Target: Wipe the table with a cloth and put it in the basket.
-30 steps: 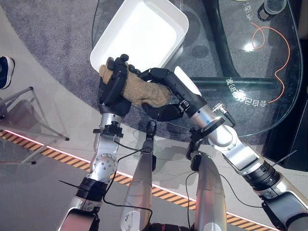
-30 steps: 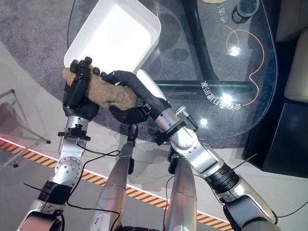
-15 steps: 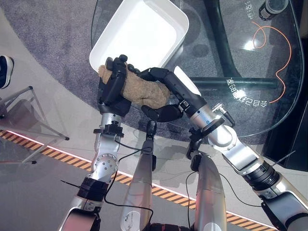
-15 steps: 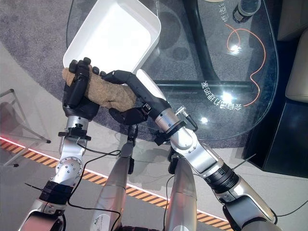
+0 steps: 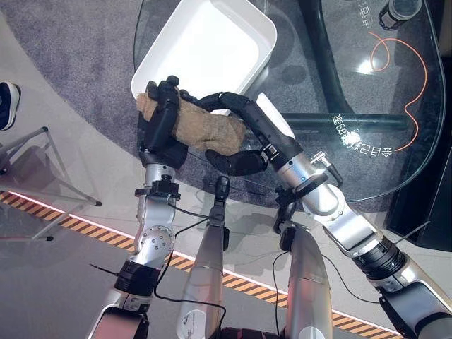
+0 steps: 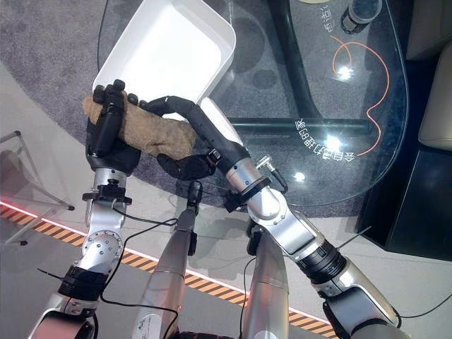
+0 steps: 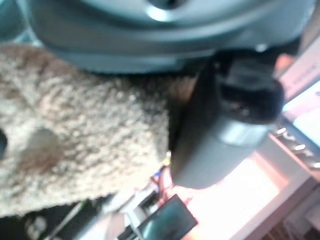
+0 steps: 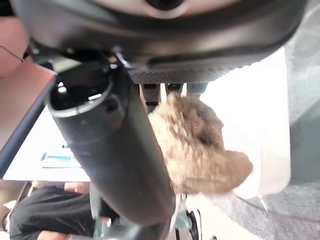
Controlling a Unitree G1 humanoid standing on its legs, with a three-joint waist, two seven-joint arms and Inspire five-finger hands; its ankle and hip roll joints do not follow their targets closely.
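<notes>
Left hand shifted cloth toward basket | left hand clasps cloth | print unreadable

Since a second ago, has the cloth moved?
Yes. The cloth, held by the left hand, moved slightly toward the white basket, now overlapping its near rim.
</notes>
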